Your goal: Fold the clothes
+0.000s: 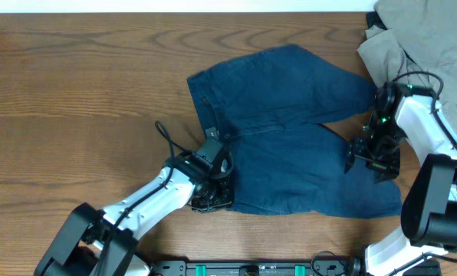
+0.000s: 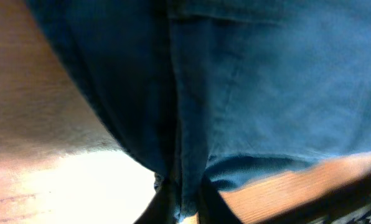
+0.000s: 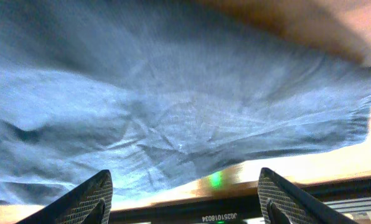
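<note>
At the middle of the brown wood-grain table (image 1: 75,77) you have the dark navy blue cloth shorts (image 1: 290,146) lying spread and mostly flat. The waistband is on the left side. One leg angles toward the far right and the other runs along the near edge. Your left gripper (image 1: 213,192) sits at the near end of the waistband. In the left wrist view its fingers (image 2: 218,210) are drawn together with a ridge of the blue fabric pinched between them, and the cloth around the pinch is pulled into dark vertical folds. Your right gripper (image 1: 372,157) is over the right side of the shorts, over the near leg close to its hem. In its own view the two ribbed black fingers (image 3: 86,200) stand wide apart with nothing between them, and wrinkled cloth spreads beyond the tips. You cannot tell whether they touch the fabric. A khaki-grey crumpled cloth garment (image 1: 420,38) lies at the far right corner, just beside the end of the far leg.
</note>
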`<state>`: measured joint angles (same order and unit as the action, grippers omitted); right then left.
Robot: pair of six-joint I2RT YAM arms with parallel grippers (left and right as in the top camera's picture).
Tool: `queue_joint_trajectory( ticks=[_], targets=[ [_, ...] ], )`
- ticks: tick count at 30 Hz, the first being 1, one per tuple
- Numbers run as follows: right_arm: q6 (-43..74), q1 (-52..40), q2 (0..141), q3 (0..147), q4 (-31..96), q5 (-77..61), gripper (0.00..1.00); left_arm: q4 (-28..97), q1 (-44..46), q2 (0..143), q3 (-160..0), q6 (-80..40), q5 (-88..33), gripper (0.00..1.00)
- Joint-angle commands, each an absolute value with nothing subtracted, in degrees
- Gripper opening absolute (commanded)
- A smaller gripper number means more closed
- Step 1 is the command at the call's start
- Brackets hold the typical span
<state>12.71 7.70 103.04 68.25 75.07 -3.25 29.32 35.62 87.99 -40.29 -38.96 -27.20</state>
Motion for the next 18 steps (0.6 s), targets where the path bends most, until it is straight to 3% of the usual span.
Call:
queue_joint_trajectory(
  ticks=[1,5,7,12,18],
  targets=[
    [11.9,8.2,100.9,63.7,73.3,-5.5,0.7,29.3,35.6,89.7,-40.2,-41.1,-23.2,0.06],
    [14.6,8.2,99.9,58.9,68.6,-5.8,0.61,29.5,32.0,89.7,-40.2,-41.0,-21.8,0.06],
    [15.5,8.2,100.0,57.1,65.6,-6.1,0.52,29.5,28.5,89.7,-40.2,-41.0,-21.6,0.06],
    [15.0,6.9,100.0,52.9,55.4,-10.6,0.41,29.3,17.8,89.7,-40.2,-41.0,-18.2,0.06],
    [12.6,2.0,100.0,51.2,43.4,-18.5,0.41,24.5,7.7,89.7,-40.2,-41.0,-16.6,0.06]
  ],
)
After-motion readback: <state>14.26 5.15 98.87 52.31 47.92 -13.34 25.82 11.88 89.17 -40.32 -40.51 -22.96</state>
